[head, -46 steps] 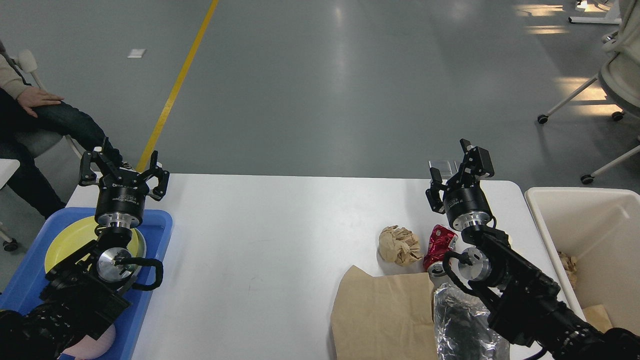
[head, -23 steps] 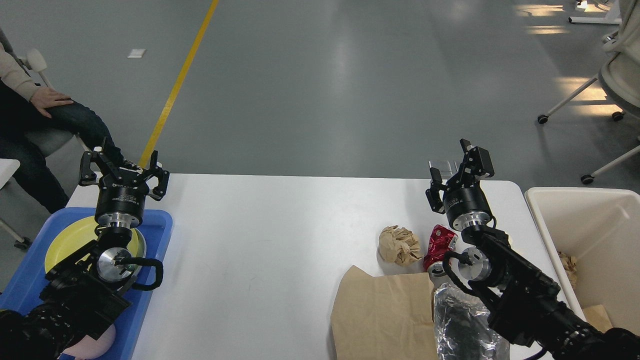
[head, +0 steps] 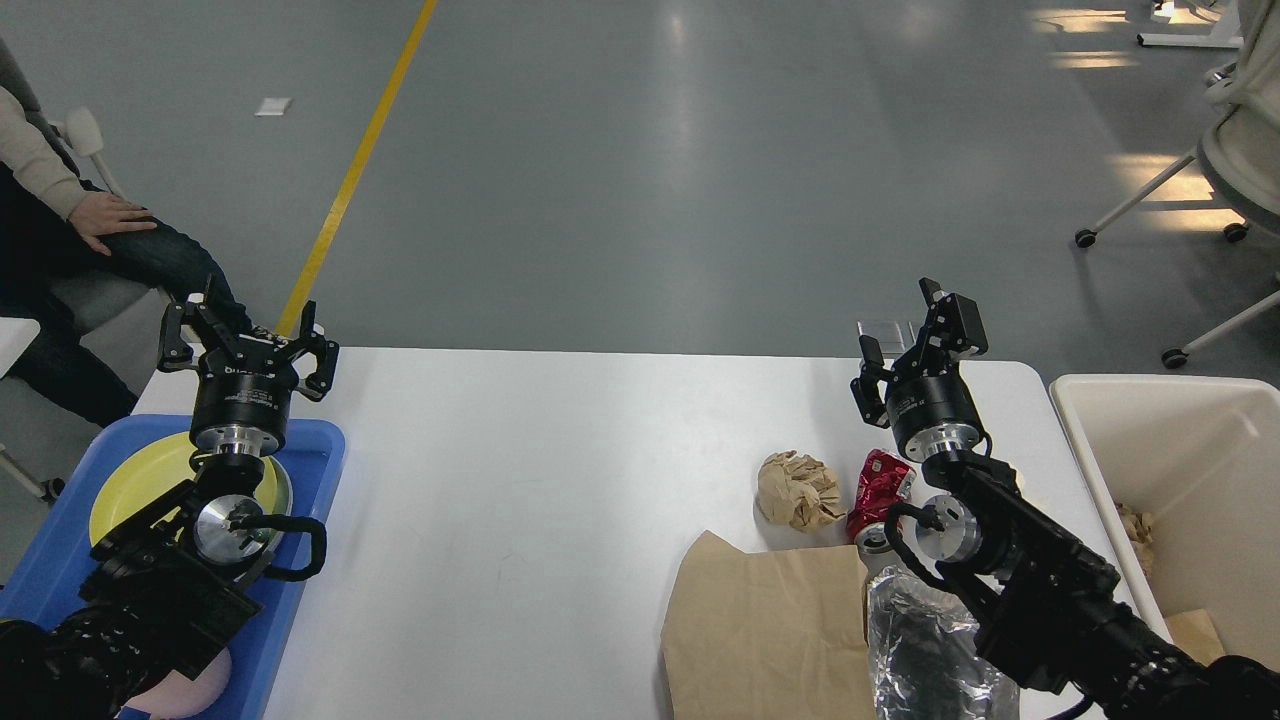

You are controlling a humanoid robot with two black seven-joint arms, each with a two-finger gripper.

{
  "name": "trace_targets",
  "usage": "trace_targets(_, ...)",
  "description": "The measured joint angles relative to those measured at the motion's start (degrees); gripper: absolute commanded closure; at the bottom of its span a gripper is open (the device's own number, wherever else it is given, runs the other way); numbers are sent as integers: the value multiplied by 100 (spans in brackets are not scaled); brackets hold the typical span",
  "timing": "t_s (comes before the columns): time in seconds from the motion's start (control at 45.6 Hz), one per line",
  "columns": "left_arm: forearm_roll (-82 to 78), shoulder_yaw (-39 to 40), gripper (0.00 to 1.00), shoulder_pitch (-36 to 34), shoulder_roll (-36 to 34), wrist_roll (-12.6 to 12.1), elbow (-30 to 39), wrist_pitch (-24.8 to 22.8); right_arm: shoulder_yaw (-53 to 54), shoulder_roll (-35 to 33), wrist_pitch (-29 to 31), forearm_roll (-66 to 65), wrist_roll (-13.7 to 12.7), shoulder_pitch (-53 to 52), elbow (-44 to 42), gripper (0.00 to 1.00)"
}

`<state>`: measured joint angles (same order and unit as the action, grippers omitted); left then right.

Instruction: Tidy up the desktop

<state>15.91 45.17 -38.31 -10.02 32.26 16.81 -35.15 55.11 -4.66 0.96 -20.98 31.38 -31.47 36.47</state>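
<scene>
The white desktop (head: 560, 470) fills the middle of the head view. On its right part lie a crumpled brown paper ball (head: 797, 489), a crushed red can (head: 879, 490), a flat brown paper bag (head: 765, 620) and a crumpled silver foil wrapper (head: 925, 650). My left gripper (head: 245, 325) is open and empty, held above the far end of the blue tray (head: 300, 560). My right gripper (head: 915, 330) is open and empty, held above the desktop just behind the red can.
The blue tray at the left holds a yellow plate (head: 135, 480) and a pink item (head: 195, 690). A cream-white bin (head: 1180, 470) with paper scraps stands at the right. A seated person (head: 70, 240) is at the far left. Office chairs (head: 1230, 150) stand at the far right.
Both arms hold still. The seated person at the left has shifted the hand and leg slightly to the right.
</scene>
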Motion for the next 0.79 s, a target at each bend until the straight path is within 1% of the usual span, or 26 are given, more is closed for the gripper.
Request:
trace_targets(0.395, 0, 0, 4, 0, 0, 0, -2, 0, 2, -12, -67, 0, -41, -109, -132, 0)
trace_targets(0.79, -2, 0, 4, 0, 0, 0, 0, -1, -10, -232, -70, 7, -44, -584, -153, 0)
